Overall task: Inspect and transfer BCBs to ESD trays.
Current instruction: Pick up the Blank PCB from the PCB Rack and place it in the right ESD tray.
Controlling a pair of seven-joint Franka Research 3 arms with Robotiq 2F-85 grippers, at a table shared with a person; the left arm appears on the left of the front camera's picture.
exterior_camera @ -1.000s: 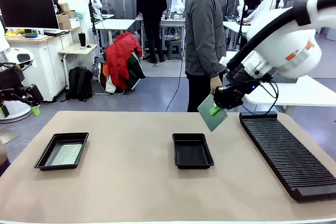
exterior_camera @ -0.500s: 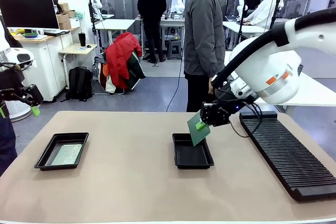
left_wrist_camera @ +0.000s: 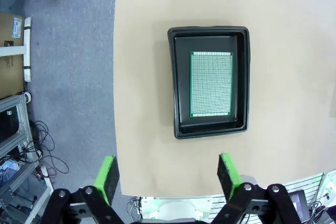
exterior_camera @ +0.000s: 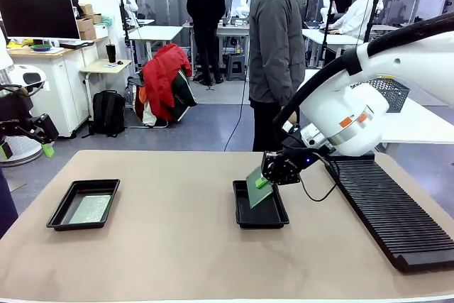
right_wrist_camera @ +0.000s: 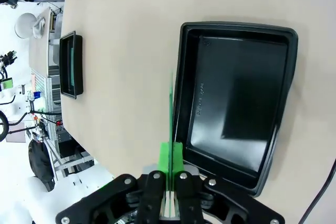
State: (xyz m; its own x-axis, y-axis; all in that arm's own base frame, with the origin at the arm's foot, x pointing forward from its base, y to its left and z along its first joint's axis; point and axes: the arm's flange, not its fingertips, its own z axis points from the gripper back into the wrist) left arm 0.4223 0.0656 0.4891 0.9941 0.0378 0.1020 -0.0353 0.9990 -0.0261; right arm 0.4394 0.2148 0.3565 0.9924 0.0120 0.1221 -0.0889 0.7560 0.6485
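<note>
step in hand looks like placing: right gripper (exterior_camera: 264, 183) clamps a board (exterior_camera: 258, 189) by its top edge, board tilted, lower edge over the left rim of the middle tray (exterior_camera: 277, 219). to seat it well, shift right so it clears the rim, lay it flat, lower, then release. left gripper (left_wrist_camera: 167, 174) hangs wide, holding nothing, high beside the left tray (left_wrist_camera: 179, 85), where another board (left_wrist_camera: 211, 83) lies flat. rack (exterior_camera: 386, 204) at far right.
</note>
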